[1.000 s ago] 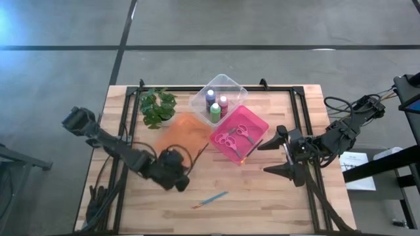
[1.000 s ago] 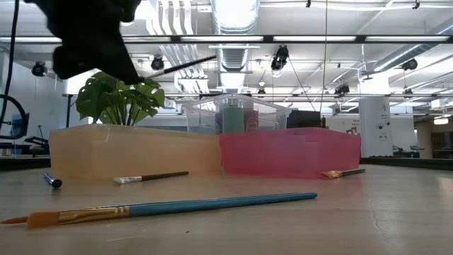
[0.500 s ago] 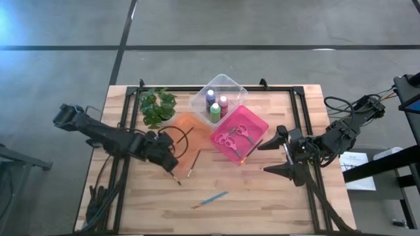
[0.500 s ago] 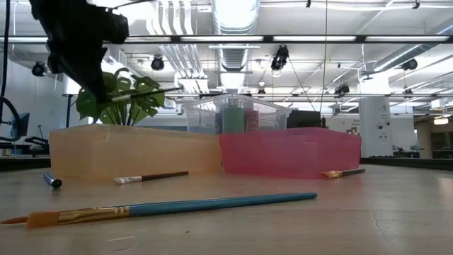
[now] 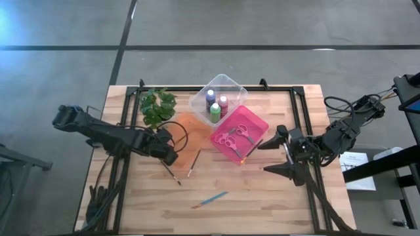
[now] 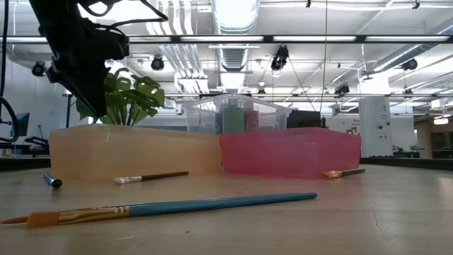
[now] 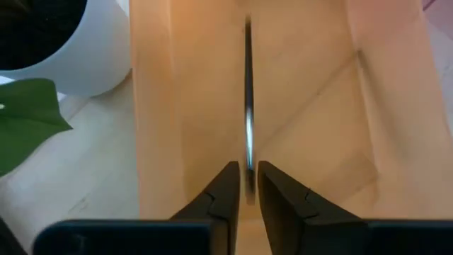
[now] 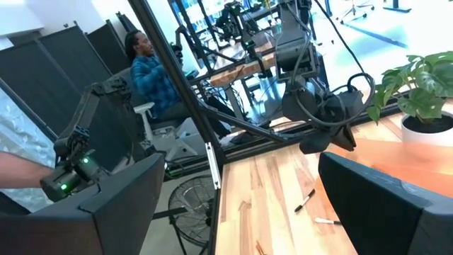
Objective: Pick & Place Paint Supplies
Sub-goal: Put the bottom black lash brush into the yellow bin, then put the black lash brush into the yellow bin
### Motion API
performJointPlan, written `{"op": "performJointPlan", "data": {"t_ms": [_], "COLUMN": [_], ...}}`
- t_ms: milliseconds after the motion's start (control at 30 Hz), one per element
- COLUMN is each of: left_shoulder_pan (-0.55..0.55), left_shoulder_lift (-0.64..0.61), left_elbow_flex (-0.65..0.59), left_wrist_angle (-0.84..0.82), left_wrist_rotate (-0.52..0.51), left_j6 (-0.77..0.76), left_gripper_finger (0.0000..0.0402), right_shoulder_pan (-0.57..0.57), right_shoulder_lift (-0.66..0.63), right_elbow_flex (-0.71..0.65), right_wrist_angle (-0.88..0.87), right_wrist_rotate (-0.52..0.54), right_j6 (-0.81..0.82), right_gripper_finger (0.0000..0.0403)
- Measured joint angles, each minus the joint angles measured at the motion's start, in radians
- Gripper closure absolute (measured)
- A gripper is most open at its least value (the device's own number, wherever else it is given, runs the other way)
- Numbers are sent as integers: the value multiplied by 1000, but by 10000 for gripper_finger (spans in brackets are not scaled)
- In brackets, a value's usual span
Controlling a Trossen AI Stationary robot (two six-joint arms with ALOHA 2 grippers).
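Note:
My left gripper (image 5: pixel 172 155) (image 7: pixel 245 185) (image 6: pixel 90 92) is opening around a thin dark paintbrush (image 7: pixel 248 106) above the orange tray (image 5: pixel 181 131) (image 7: pixel 297 106). Three more brushes lie flat on the table: a dark one (image 5: pixel 172 174), a brown one (image 5: pixel 195 162) and a blue one (image 5: pixel 211 198) (image 6: pixel 177 207). Another brush (image 5: pixel 252 147) lies beside the pink tray (image 5: pixel 257 124), which holds the pink scissors (image 5: pixel 235 136). The paint bottles (image 5: pixel 215 105) stand in the clear tray (image 5: pixel 230 82). My right gripper (image 5: pixel 279 154) (image 8: pixel 241 191) waits open at the table's right. My left gripper is letting go of the dark paintbrush, its near end (image 7: pixel 248 163) still between the two fingertips (image 7: pixel 225 185). The brush runs straight on ahead of the fingers, in line with them, over the orange tray's floor. Whether its far tip touches the tray cannot be told.
A leafy plant in a white pot (image 5: pixel 157 107) (image 7: pixel 64 49) stands beside the orange tray at the far left. The three trays sit together mid-table. Bare wood lies along the near edge around the loose brushes. A person in blue (image 8: pixel 152 78) sits beyond the table.
My left gripper has carried the dark brush from over the table's near middle toward the far edge and down, to above the orange tray. It has turned, so the brush, first slanting up toward the table's right, now points into the tray. The other things have stayed put.

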Motion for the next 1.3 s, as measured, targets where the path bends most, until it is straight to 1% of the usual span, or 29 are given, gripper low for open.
{"op": "performJointPlan", "data": {"t_ms": [100, 300, 400, 467, 500, 667, 767, 833, 900, 1100, 1200, 1300], "left_shoulder_pan": [0, 0, -3, -7, -12, -63, -100, -129, -161, -240, -244, -242], "left_shoulder_lift": [0, 0, -2, -8, -12, -19, -19, -20, -20, 1, 53, 149], "left_elbow_flex": [0, 1, 1, 1, 1, 2, 2, 2, 3, 3, 24, 113], "left_wrist_angle": [0, 6, 29, 78, 113, 340, 458, 473, 454, 428, 401, 329], "left_wrist_rotate": [-11, -11, -6, 19, 40, 210, 304, 350, 384, 404, 432, 435], "left_j6": [0, 7, 48, 125, 190, 609, 784, 847, 880, 969, 970, 1040], "left_gripper_finger": [330, 327, 327, 327, 327, 326, 326, 326, 326, 326, 326, 326], "right_shoulder_pan": [0, 0, 0, 0, 0, 0, 0, 0, 0, 0, 0, 0], "right_shoulder_lift": [0, 0, 0, 0, 0, 0, 0, 0, 0, 0, 0, 0], "right_elbow_flex": [0, 0, 0, -1, -2, -6, -10, -13, -14, -26, -32, -32], "right_wrist_angle": [0, 0, 0, 0, -1, -1, -1, -1, 0, 0, -1, 7], "right_wrist_rotate": [2, 3, 3, 3, 3, 3, 3, 3, 3, 3, 3, 3], "right_j6": [0, 0, 0, 0, 0, 4, 16, 23, 27, 43, 57, 70], "right_gripper_finger": [32, 33, 33, 33, 33, 33, 33, 33, 33, 33, 33, 33]}}
